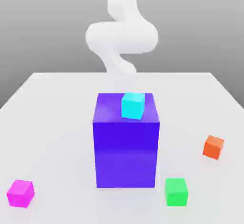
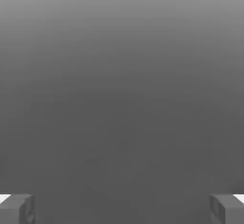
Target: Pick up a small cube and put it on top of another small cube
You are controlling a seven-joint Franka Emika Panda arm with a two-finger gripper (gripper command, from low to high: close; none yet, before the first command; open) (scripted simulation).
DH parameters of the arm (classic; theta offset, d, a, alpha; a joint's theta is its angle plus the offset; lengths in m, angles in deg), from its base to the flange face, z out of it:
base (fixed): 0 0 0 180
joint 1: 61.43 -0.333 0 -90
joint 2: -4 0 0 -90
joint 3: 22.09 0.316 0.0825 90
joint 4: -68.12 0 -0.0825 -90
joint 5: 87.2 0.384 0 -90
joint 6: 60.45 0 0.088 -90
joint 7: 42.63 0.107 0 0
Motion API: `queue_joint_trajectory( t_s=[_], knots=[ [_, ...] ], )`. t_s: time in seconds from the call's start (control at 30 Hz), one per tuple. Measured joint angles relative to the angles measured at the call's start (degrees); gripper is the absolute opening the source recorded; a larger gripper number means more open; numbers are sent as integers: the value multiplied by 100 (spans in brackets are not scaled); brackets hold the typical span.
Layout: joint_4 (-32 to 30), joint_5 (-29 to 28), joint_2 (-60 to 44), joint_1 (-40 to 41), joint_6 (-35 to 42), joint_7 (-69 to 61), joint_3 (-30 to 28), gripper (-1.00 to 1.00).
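Fingers (image 2: 16, 208) spread wide and empty, nothing between them. The arm (image 1: 121, 39) hangs back behind the blue block (image 1: 125, 144), so the pink cube (image 1: 20, 193) lies far forward of the fingers on the bench (image 1: 57, 123), off toward the exterior view's left. The green cube (image 1: 176, 191) sits forward too, well apart from the pink, toward the right. Long reach coming, I'd say.

Camera placement, two views.
Exterior view: raised, facing the arm (image 1: 121, 37) across the worktop (image 1: 57, 123). Hand view: fingertips (image 2: 16, 208) frame plain grey; no shared content.
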Motion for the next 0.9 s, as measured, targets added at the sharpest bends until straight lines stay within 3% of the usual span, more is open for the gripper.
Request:
queue_joint_trajectory(
  t_s=[0.3, 0.57, 0.9],
  knots=[
    [-177, 69, -1883, 154, -686, -803, -779, 0],
    [-330, 483, -3556, 410, -1279, -1757, -1409, 0],
    [-502, 1187, -5684, 1275, -2001, -3073, -1505, 0]
  ],
)
